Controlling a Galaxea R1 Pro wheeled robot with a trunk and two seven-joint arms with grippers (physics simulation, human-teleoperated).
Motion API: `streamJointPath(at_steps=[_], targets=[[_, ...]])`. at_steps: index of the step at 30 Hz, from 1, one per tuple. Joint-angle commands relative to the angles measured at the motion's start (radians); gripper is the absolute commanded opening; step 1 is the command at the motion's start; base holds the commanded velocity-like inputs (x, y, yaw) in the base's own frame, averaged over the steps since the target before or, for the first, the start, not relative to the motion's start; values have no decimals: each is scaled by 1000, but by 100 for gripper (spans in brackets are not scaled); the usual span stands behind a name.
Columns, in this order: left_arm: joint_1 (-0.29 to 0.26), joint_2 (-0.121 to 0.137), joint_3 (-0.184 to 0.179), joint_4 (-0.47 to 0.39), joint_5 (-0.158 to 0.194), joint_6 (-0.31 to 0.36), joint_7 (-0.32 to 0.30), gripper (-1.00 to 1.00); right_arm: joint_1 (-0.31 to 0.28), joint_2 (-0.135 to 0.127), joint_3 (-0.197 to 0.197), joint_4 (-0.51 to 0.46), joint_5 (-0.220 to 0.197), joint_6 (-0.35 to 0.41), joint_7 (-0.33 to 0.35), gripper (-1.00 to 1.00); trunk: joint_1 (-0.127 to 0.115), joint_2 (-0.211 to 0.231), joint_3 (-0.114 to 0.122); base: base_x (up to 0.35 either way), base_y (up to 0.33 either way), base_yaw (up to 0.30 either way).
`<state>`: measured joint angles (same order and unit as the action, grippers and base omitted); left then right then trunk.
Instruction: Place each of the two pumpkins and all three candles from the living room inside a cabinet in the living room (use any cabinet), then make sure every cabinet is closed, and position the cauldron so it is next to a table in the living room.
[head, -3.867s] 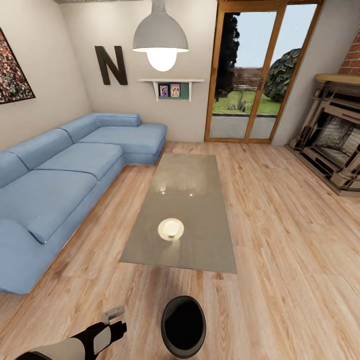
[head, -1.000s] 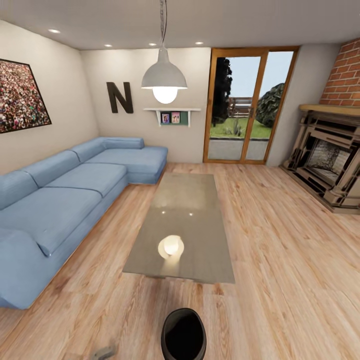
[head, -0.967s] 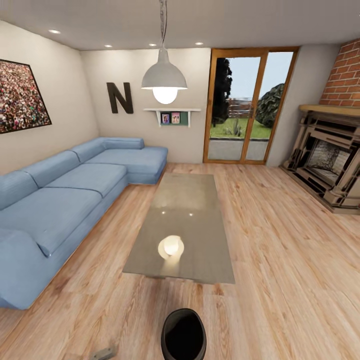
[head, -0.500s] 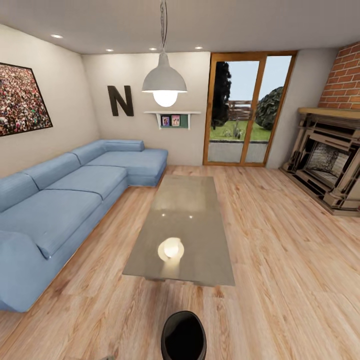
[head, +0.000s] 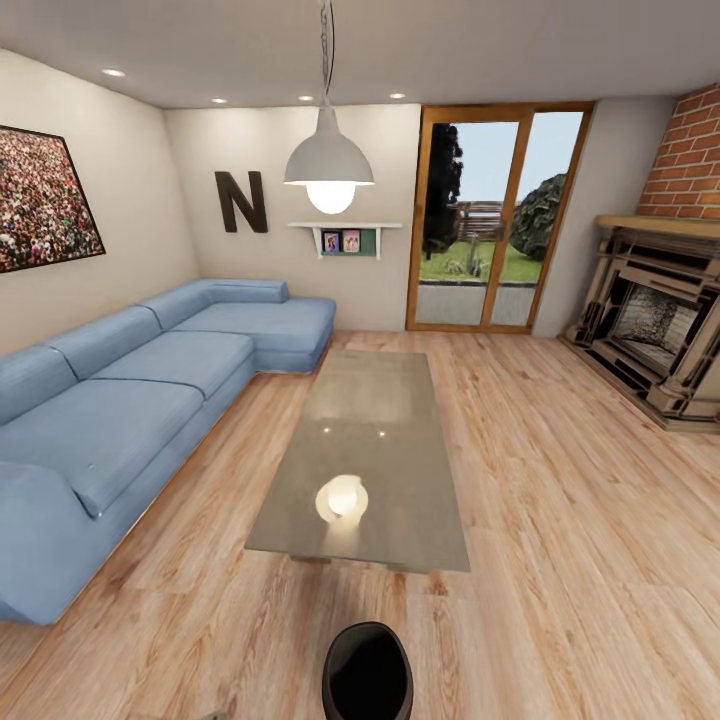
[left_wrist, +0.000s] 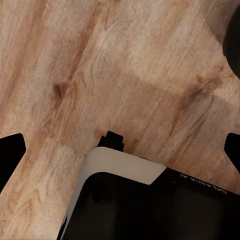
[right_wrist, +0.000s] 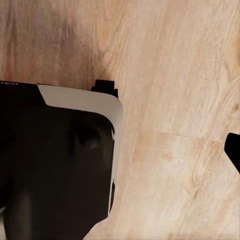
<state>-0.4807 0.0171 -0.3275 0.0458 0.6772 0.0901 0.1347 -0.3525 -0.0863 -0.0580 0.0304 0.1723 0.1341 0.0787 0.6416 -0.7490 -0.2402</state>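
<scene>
A glossy black part of my own body shows at the bottom of the head view, a short gap before the near end of the low coffee table (head: 372, 440). A dark curve of my body (left_wrist: 233, 42) also edges the left wrist view. My left gripper (left_wrist: 120, 150) hangs open over bare floorboards, one fingertip (left_wrist: 10, 155) at each side of that view. In the right wrist view my right gripper (right_wrist: 120, 150) is open too, one fingertip (right_wrist: 234, 149) showing over the floor. Pumpkins, candles, cauldron and cabinet are out of view.
A blue corner sofa (head: 120, 400) runs along the left wall. A stone fireplace (head: 660, 330) stands at the right, a glass door (head: 485, 220) at the back. A pendant lamp (head: 328, 165) hangs above the table and is mirrored in its top. My dark body (right_wrist: 55, 160) shows below.
The head camera has tilted upward, so more ceiling shows and the black part of my body sits lower in the picture. My left arm has dropped out at the bottom edge. The table has not moved.
</scene>
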Motion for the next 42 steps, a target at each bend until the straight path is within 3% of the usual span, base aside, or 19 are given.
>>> streamJointPath(at_steps=[1, 42], targets=[[-1, 0, -8, 0, 7, 3, 2, 100, -1, 0, -6, 1, 10, 2, 3, 100, 0, -1, -1, 0, 0, 0], [-1, 0, -8, 0, 7, 3, 2, 100, 1, 0, -6, 1, 10, 1, 3, 100, 0, -1, -1, 0, 0, 0]])
